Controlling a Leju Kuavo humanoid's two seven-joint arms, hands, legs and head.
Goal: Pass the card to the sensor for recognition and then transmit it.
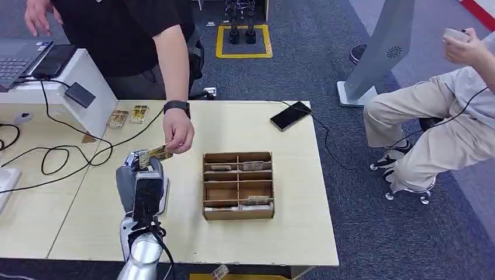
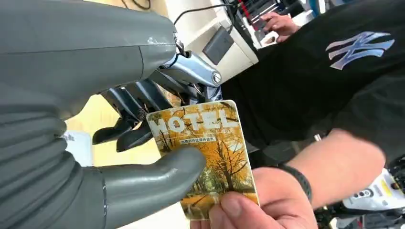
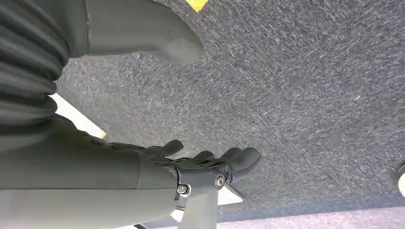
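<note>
Cards (image 1: 253, 166) in cardboard organizer (image 1: 238, 214) compartments

Card (image 1: 155, 154) between left hand (image 1: 142, 175) and person's hand (image 1: 178, 132), left of box (image 1: 238, 185).

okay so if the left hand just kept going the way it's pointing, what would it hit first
Most likely the person's hand, which grips the far end of the card that the left hand holds; depth is hard to judge.

This looks like a robot test lab set up like a hotel front desk. A pale wooden bench (image 1: 280, 233) stands on grey carpet (image 1: 327, 64), with a laptop (image 1: 17, 58) and black cables (image 1: 52, 157) off beyond the fingers (image 1: 137, 158). A yellow square (image 1: 243, 41) is taped on the carpet, and a person (image 1: 443, 128) sits nearby on a rolling chair.
</note>
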